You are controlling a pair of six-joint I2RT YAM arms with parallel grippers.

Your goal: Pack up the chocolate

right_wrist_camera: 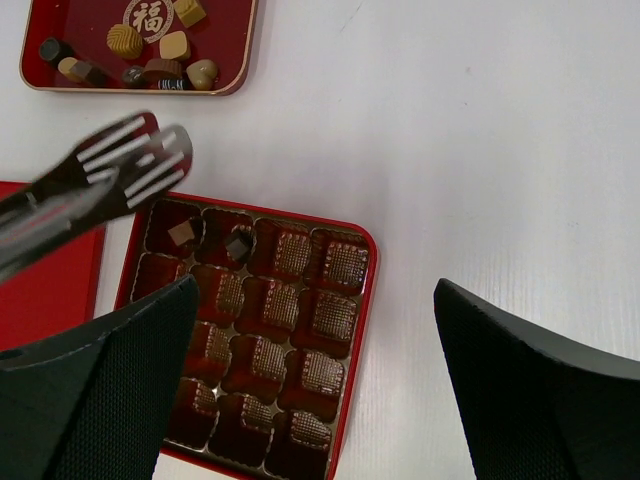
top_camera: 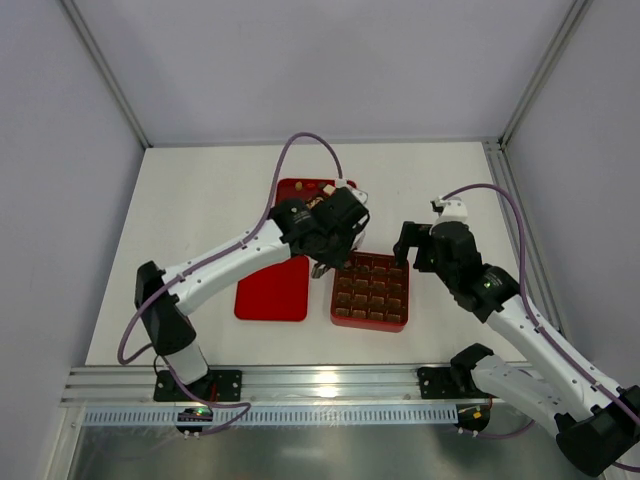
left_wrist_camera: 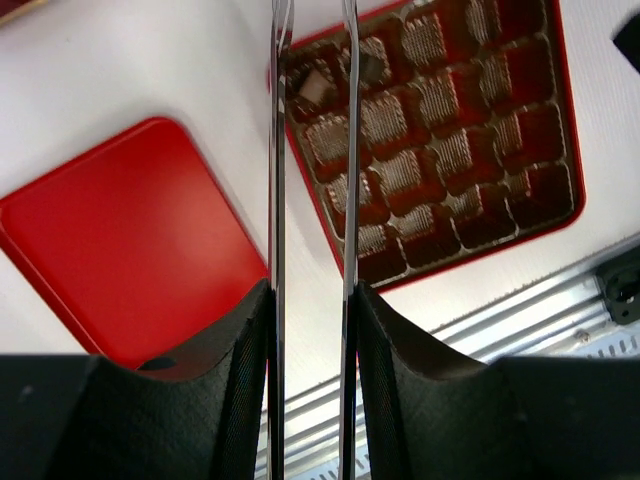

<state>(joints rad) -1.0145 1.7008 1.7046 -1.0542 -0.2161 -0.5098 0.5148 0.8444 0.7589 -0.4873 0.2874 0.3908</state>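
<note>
Several chocolate pieces, tan, cream and dark, lie in a small red tray at the far side. Two pieces sit in the far-left cells of the red gridded box: a tan one and a dark one. They also show in the left wrist view, the tan piece and the dark piece. My left gripper is shut on metal tongs. The tongs' tips hover over the box's far-left corner with nothing between them. My right gripper is open and empty above the box's right side.
The flat red lid lies left of the box and also shows in the left wrist view. An aluminium rail runs along the table's near edge. Grey walls close in the sides and back.
</note>
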